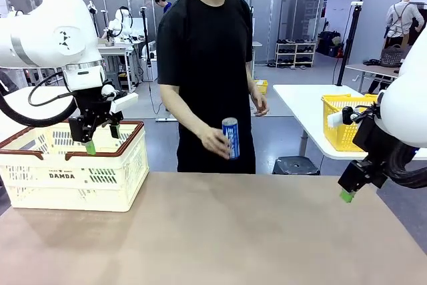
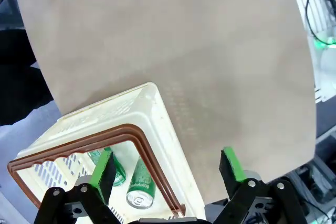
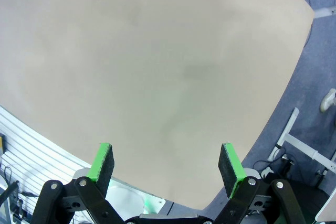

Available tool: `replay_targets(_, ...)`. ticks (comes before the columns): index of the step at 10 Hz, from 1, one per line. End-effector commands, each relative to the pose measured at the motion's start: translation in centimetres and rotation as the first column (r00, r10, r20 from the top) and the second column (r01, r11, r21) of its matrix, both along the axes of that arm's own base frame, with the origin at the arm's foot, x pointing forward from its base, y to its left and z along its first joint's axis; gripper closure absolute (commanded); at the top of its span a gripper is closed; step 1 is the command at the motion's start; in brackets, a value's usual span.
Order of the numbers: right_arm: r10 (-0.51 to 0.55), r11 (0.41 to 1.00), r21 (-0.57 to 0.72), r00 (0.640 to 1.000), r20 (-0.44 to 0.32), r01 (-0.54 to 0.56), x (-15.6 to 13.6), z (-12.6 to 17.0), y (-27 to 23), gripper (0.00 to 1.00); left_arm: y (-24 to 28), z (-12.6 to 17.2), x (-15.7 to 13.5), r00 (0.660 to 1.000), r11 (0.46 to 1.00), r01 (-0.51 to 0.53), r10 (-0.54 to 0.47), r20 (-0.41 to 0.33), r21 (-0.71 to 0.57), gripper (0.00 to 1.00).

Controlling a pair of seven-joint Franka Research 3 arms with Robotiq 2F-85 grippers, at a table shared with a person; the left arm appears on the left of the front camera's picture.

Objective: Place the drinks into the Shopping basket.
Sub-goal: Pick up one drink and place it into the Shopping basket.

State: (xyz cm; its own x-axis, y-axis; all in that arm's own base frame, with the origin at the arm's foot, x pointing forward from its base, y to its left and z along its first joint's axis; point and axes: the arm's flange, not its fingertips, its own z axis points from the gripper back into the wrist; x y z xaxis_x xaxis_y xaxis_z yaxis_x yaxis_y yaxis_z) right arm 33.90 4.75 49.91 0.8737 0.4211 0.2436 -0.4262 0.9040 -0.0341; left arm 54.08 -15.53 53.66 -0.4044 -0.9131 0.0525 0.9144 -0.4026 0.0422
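Observation:
A person at the far side of the table holds a blue drink can (image 1: 230, 137) upright in one hand, above the table's far edge. The cream Shopping basket (image 1: 100, 179) with a reddish-brown rim stands at the left end of the table. My left gripper (image 1: 102, 138) hangs open and empty over its right end. In the left wrist view, the left gripper (image 2: 168, 169) looks down on the basket rim (image 2: 131, 132). Inside lie a green can (image 2: 140, 183) and a second green can (image 2: 116, 170), partly behind a finger. My right gripper (image 1: 347, 195) (image 3: 167, 163) stands open and empty at the table's right edge.
The brown table (image 1: 220, 231) stretches bare between the basket and the right gripper. A bright yellow basket (image 1: 343, 123) sits on a separate white table behind the right arm. The person stands close against the far edge.

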Motion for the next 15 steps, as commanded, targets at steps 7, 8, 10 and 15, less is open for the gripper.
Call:
replay_targets(7, 0.005, 1.000, 0.006, 1.000, -0.003, -0.005, -0.2, -0.2, -0.1, 0.00, -2.9, 0.1, -0.7, 0.998, 0.998, 0.055, -0.055, 0.005, -0.044, 0.00)
replay_targets(8, 0.005, 1.000, 0.006, 1.000, -0.003, -0.005, -0.2, -0.2, -0.1, 0.00, -4.3, 0.4, -1.4, 0.995, 0.994, 0.098, -0.097, 0.030, -0.048, 0.00)
replay_targets(10, 0.005, 1.000, 0.006, 1.000, -0.003, -0.005, -0.2, -0.2, -0.1, 0.00, -8.2, -0.4, -2.0, 0.984, 0.979, 0.176, -0.174, 0.031, -0.104, 0.00)
replay_targets(15, 0.005, 1.000, 0.006, 1.000, -0.003, -0.005, -0.2, -0.2, -0.1, 0.00, -18.4, -7.7, 1.8, 0.925, 0.920, 0.375, -0.380, -0.026, -0.115, 0.00)
